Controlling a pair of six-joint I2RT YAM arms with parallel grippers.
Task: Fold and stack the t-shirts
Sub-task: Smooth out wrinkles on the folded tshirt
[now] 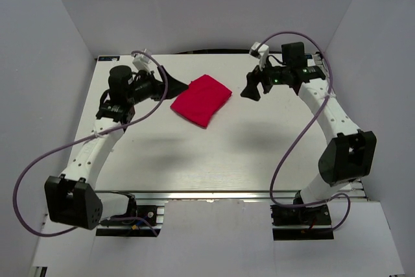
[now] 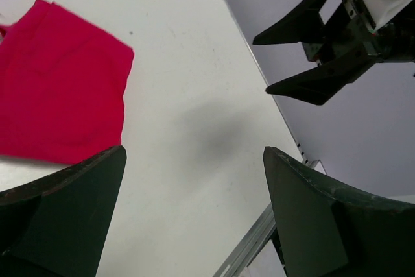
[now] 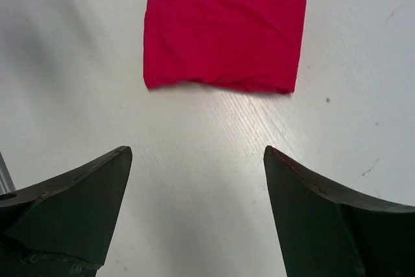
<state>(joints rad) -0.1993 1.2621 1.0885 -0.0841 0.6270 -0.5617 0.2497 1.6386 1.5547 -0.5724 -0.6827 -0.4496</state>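
Note:
The red t-shirt [image 1: 201, 99] lies folded into a small rectangle on the white table, at the back centre. It also shows in the left wrist view [image 2: 55, 85] and in the right wrist view [image 3: 225, 28]. My left gripper [image 1: 176, 82] is open and empty just left of the shirt, raised off the table. My right gripper [image 1: 251, 86] is open and empty a little to the right of the shirt, facing it. Neither gripper touches the cloth. The right gripper's fingers [image 2: 311, 50] show in the left wrist view.
The white table [image 1: 214, 154] is walled by pale panels at the left, back and right. Purple cables [image 1: 39, 160] loop off both arms. The metal rail of the table's front edge [image 1: 214, 196] lies between the arm bases.

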